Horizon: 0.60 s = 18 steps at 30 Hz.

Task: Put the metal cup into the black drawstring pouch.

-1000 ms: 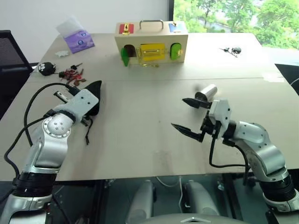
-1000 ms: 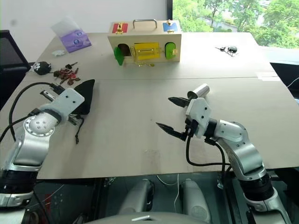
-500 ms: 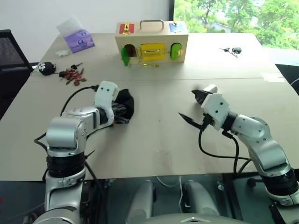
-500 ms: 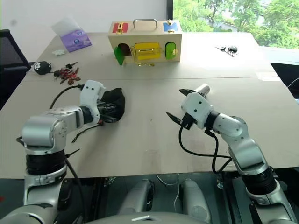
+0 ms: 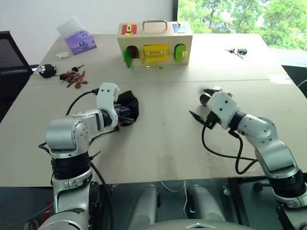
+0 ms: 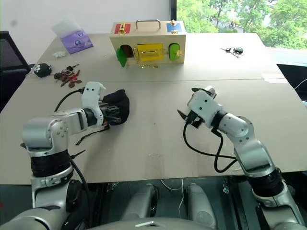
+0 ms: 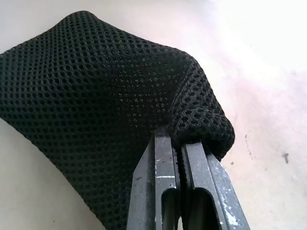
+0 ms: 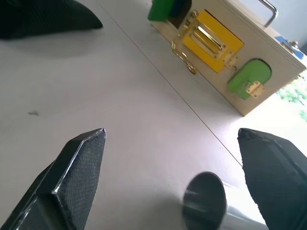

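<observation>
The left claw (image 7: 180, 158) is clamped on a fold of the black drawstring pouch (image 5: 127, 106), which lies bunched on the bench (image 5: 158, 139). The right claw (image 8: 172, 177) has its fingers wide apart, one on each side of the metal cup (image 8: 206, 194), and does not grip it. So the pouch is secured; grasping the cup and putting it inside are not yet done.
</observation>
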Tool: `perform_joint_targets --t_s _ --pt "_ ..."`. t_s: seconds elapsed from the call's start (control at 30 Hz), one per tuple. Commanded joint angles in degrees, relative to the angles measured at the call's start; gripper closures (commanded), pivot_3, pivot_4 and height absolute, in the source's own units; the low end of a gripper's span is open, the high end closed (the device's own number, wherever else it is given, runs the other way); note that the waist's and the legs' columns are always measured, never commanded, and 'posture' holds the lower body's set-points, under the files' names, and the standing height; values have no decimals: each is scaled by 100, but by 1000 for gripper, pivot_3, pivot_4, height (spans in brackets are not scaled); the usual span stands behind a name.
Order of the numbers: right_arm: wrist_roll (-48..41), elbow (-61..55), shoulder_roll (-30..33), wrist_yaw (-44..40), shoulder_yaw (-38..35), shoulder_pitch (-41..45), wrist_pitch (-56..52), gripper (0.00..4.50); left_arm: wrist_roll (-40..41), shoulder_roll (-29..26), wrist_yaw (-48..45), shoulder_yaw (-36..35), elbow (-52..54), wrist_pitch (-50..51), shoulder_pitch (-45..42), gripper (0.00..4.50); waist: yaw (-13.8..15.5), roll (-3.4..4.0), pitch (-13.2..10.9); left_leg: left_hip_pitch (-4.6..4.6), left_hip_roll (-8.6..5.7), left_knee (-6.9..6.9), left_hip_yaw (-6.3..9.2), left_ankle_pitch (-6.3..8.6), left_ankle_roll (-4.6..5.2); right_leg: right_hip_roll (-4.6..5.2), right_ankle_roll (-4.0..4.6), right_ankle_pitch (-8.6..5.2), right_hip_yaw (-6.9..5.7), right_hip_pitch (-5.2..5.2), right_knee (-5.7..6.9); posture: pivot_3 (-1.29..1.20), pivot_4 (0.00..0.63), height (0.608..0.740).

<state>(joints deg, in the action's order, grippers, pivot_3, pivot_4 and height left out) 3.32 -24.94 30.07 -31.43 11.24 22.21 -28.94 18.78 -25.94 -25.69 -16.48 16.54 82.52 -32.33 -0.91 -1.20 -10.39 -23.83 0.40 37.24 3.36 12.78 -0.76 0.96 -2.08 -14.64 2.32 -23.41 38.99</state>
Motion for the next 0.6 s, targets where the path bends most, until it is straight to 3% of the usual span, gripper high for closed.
perform_joint_targets --t_s 0.03,0.43,0.6 --pt "313 14 -6 184 85 231 -309 0 132 24 107 -134 46 41 -113 4465 -2 0 0 0 0 0 0 -9 -15 0 0 0 0 0 -1 0 150 740" --pt "1385 815 -260 853 411 799 -1348 0 254 21 316 -73 -58 -50 -197 4465 -5 0 0 0 -1 -2 -2 -11 -20 0 1 1 1 -1 1 0 150 740" --pt "1627 1498 -385 1014 589 987 -1247 0 270 -4 348 -79 -114 -56 -238 4465 -9 0 0 -1 -3 -2 -3 -12 -20 2 1 1 2 -1 -2 0 150 740"
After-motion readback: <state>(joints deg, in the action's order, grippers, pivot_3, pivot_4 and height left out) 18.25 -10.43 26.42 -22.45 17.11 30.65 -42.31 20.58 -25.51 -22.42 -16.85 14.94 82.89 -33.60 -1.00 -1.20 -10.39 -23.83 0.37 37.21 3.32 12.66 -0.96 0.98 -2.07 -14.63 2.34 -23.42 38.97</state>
